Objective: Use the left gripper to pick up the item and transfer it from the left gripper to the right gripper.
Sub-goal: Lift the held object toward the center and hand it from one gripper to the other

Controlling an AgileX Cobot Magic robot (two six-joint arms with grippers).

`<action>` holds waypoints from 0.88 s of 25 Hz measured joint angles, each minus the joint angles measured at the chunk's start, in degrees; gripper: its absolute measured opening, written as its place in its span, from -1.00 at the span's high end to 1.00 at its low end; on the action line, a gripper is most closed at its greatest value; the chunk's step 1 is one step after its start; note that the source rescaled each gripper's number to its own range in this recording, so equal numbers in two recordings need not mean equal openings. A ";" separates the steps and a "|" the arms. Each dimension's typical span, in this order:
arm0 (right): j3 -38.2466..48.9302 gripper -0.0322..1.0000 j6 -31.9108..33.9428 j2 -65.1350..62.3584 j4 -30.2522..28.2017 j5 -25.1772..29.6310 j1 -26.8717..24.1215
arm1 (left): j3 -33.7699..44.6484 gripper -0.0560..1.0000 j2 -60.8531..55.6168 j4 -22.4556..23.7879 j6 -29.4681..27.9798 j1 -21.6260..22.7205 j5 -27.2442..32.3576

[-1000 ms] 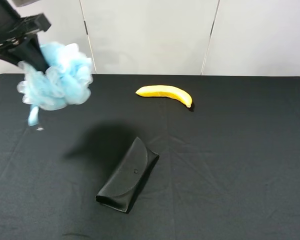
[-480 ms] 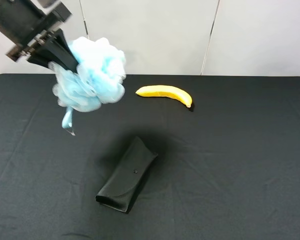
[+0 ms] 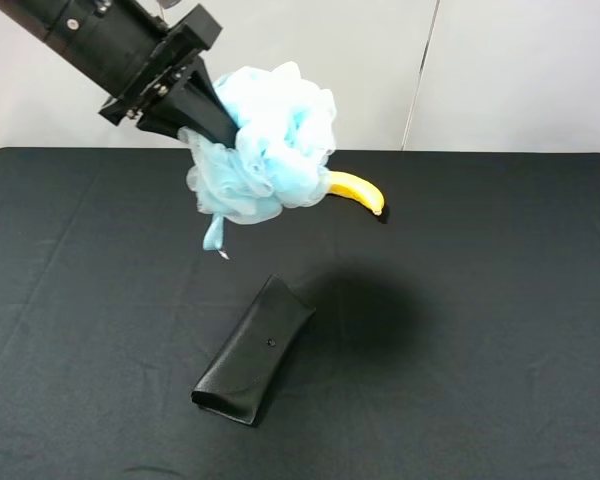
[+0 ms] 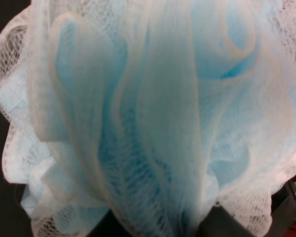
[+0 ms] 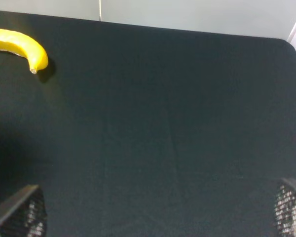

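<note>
Up off the surface (image 3: 500,330), at twelve o'clock from the glasses case (image 3: 257,352), the item (image 3: 270,140) hangs pinched by the fingers of the left gripper (image 3: 208,115). It looks light, soft and squashy, so the right gripper (image 5: 155,215), its fingers spread wide, should bite deep into the free mesh at three o'clock. A banana (image 3: 360,190) peeks out at four o'clock, lying low and likely no obstacle.
</note>
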 joint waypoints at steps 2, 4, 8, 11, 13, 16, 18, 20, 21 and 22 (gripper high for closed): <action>0.00 -1.00 0.00 0.00 0.00 0.00 0.00 | 0.02 0.81 0.00 -0.95 0.24 -0.93 -0.64; 0.00 -1.00 0.00 0.00 0.52 0.00 0.00 | 0.13 0.82 0.05 -2.49 0.60 -1.36 -1.09; -0.10 -1.00 -1.26 0.00 2.83 0.00 0.00 | 0.24 0.82 1.26 -7.43 2.70 -1.43 -0.44; -1.76 -1.00 -4.68 0.89 7.67 0.02 0.00 | 0.30 0.82 2.65 -10.31 3.63 -1.43 -0.11; -3.54 -1.00 -7.99 3.71 12.03 0.02 0.00 | 0.30 0.82 3.29 -11.44 4.59 -1.43 -0.07; -5.71 -1.00 -14.80 10.21 20.33 -0.06 0.00 | 0.30 0.82 3.70 -12.29 5.31 -1.43 -0.01; -6.32 -1.00 -19.22 14.31 25.55 -1.85 1.42 | 0.30 0.82 3.89 -12.41 5.57 -1.43 0.18; -6.50 -1.00 -23.34 17.35 28.54 -4.81 3.95 | 0.30 0.82 4.02 -12.41 5.76 -1.43 0.43; -6.62 -1.00 -24.97 18.88 29.31 -6.33 5.28 | 0.30 0.82 4.02 -12.41 5.89 -1.43 0.43; -6.62 -1.00 -26.06 20.35 29.51 -7.80 7.12 | 0.30 0.83 4.02 -12.41 6.01 -1.43 0.57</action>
